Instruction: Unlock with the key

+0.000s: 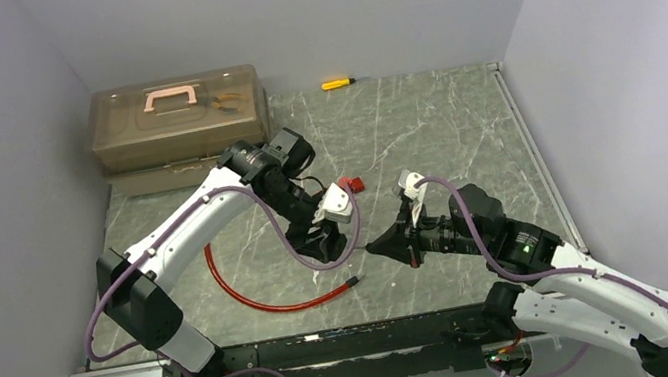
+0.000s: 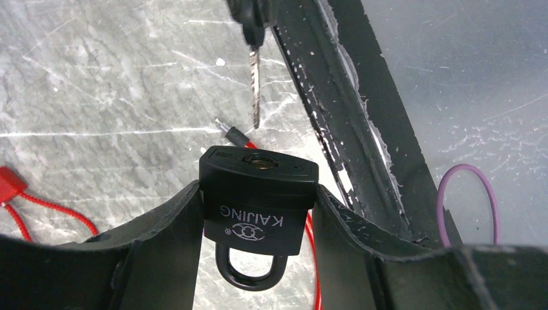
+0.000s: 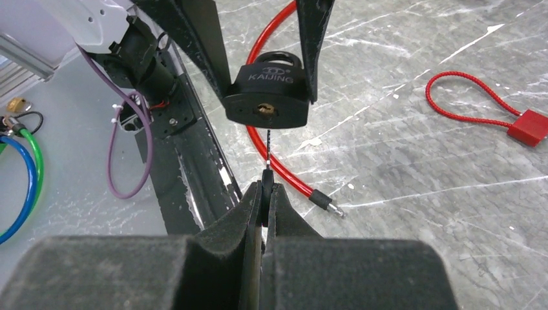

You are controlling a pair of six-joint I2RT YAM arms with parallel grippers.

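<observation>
A black padlock (image 2: 258, 200) marked KAIJING is held by its sides in my left gripper (image 2: 257, 194), with the shackle toward the wrist and the brass keyhole (image 2: 262, 161) facing outward. My right gripper (image 3: 265, 190) is shut on the black head of the key (image 3: 267, 145). The thin blade points straight at the keyhole (image 3: 263, 110), with its tip a short way from it and not inside. The left wrist view shows the key (image 2: 254, 90) coming in from above the padlock. From above, the two grippers (image 1: 323, 241) (image 1: 384, 243) face each other at mid-table.
A thick red cable (image 1: 266, 295) curves on the marble table under the grippers, its metal end (image 3: 329, 206) near the key. A small red lock on a thin red loop (image 3: 478, 110) lies to the side. A brown toolbox (image 1: 178, 122) and a yellow screwdriver (image 1: 338, 84) sit at the back.
</observation>
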